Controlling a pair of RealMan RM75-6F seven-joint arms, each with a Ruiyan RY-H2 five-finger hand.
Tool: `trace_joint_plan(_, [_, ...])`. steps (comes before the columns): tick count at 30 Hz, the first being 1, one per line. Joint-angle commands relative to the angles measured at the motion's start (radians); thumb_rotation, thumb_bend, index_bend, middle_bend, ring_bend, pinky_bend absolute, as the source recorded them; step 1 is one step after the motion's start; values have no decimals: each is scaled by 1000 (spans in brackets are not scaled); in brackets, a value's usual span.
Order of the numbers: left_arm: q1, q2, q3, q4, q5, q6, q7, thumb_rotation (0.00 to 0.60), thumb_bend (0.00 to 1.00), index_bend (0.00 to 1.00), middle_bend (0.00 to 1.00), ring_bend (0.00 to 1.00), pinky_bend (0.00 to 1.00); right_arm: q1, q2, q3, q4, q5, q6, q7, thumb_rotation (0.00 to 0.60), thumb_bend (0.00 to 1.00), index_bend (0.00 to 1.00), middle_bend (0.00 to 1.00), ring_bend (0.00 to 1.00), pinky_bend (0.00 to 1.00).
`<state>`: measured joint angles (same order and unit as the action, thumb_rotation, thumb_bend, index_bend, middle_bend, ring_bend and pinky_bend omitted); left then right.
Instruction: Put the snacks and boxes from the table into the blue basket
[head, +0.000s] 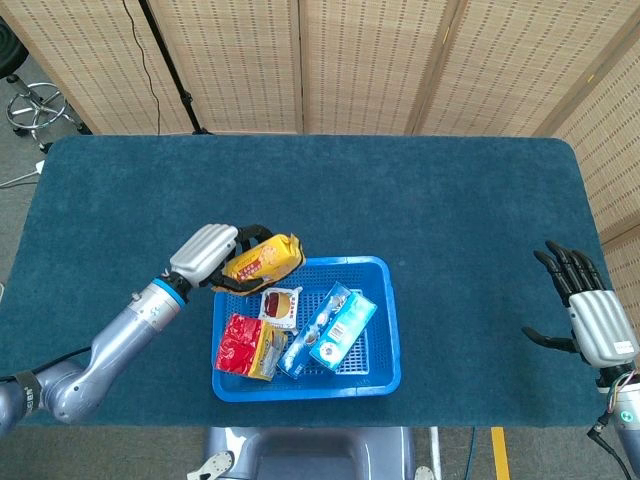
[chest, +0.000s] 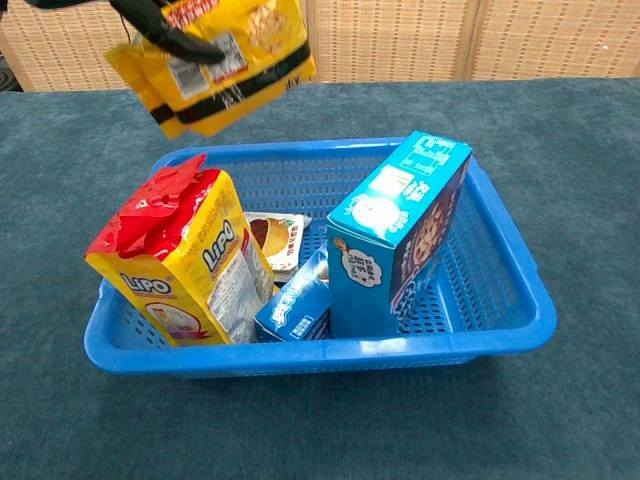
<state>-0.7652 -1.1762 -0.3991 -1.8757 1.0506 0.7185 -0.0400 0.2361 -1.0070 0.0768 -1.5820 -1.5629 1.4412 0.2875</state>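
My left hand (head: 205, 253) grips yellow snack bag (head: 263, 261), held above far-left corner of blue basket (head: 385, 330). My right hand (head: 590, 312) empty, fingers spread, far right.
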Motion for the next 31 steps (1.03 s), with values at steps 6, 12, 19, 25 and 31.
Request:
trace_joint_plan(6, [-77,-16,114,40,-27,-73,103,600,168,21,8,15,83,-2,2,5,6,8,-5,9,600,0,0,0,0,0])
trace_joint_plan(12, [-28,-15,124,-27,34,106,141,600,92,0,0,0,0,-8,6,7,1,4,2,12,600,0,0,0,0,0])
trace_joint_plan(19, [160,72,202,-77,126,385,169,600,77,0,0,0,0,-12,26,-13,-43,-4,-24,-32,600,0,0,0,0,0])
trace_joint_plan(25, [355,98,329,6,227,597,157,600,77,0,0,0,0,-19,11,-8,-70,16,-22,-154,600,0,0,0,0,0])
trace_joint_plan(31, [516,71,403,134,270,745,53,600,77,0,0,0,0,-20,5,-3,-79,33,-32,-190,600,0,0,0,0,0])
